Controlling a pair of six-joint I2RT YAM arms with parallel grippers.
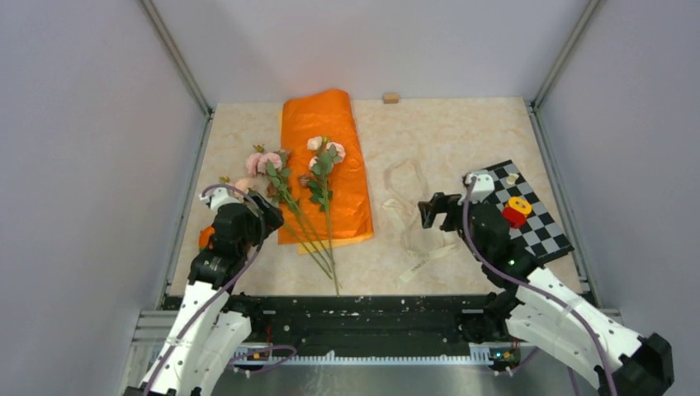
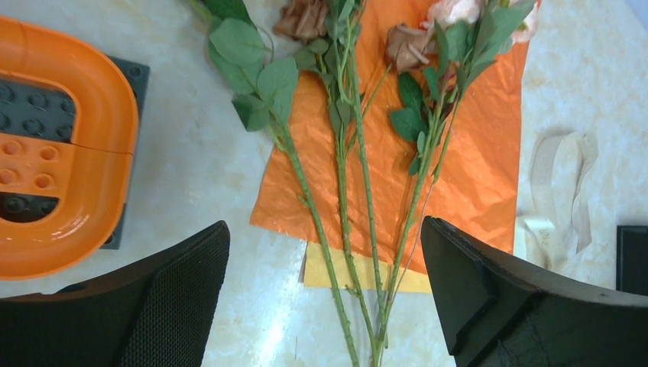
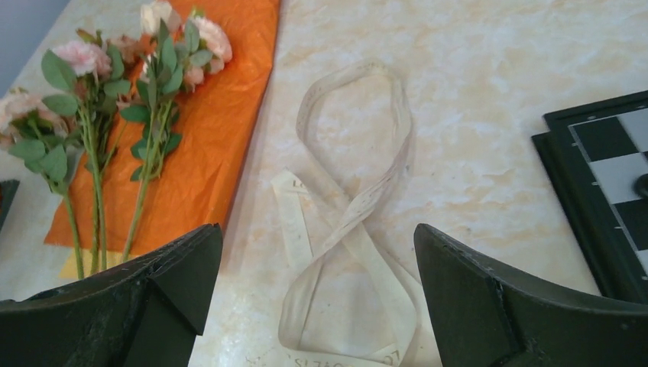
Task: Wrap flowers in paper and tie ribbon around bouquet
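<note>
Flanking flowers (image 1: 322,177): orange block (image 2: 76,115) by left gripper (image 2: 325,229), checkerboard (image 1: 541,227) by right gripper (image 3: 318,229); both wide, empty.

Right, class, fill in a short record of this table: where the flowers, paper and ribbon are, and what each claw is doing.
flowers: lying on the paper, stem ends past its near edge
paper: spread out, orange face up, not wrapped
ribbon: loose loops on the table right of the paper, untied
left claw: open, over the stems, holding nothing
right claw: open, over the ribbon, holding nothing
stage: nothing wrapped or tied yet
</note>
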